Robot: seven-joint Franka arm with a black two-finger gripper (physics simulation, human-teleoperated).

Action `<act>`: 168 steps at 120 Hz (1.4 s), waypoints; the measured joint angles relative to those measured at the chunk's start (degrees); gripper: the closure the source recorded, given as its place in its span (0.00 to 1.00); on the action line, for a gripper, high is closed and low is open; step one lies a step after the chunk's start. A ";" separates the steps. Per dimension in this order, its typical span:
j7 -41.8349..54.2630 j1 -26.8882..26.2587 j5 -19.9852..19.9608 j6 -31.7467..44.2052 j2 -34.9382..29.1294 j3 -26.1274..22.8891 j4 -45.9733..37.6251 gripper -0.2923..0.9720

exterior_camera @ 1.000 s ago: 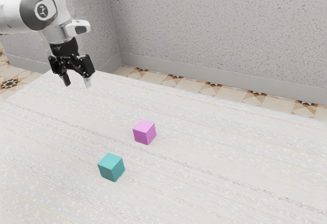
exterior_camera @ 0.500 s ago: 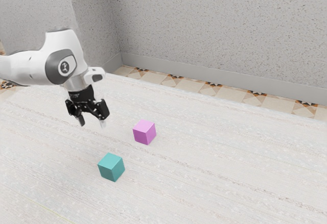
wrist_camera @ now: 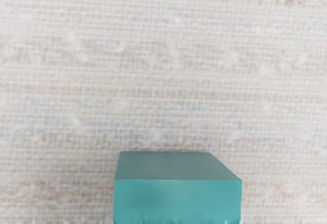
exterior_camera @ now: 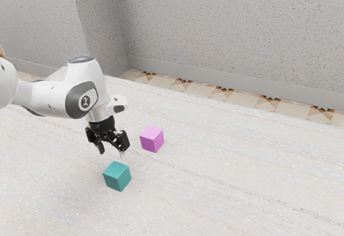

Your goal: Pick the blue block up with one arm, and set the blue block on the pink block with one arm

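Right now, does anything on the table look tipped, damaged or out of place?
Nothing stands out. The blue block and the pink block sit flat on the table, apart and intact; the open gripper hangs above the blue block.

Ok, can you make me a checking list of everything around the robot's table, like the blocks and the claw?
Surface: pale, woven-looking table top, flat.
Job's things: blue block rests on the table top; pink block sits apart from it, farther back and toward the exterior view's right; not stacked yet.
Clutter: nothing seen.
Grippers: gripper open, hovering just above the blue block, not touching it.
Cables: nothing seen.
Surroundings: grey speckled walls; patterned floor tiles beyond the table top.
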 joint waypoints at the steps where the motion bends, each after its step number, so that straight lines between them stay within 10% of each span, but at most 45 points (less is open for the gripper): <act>1: 0.00 0.01 -0.08 0.05 0.00 -0.01 -0.12 0.26; 168: 9.65 -1.52 -6.98 -0.40 9.40 0.60 0.40 0.33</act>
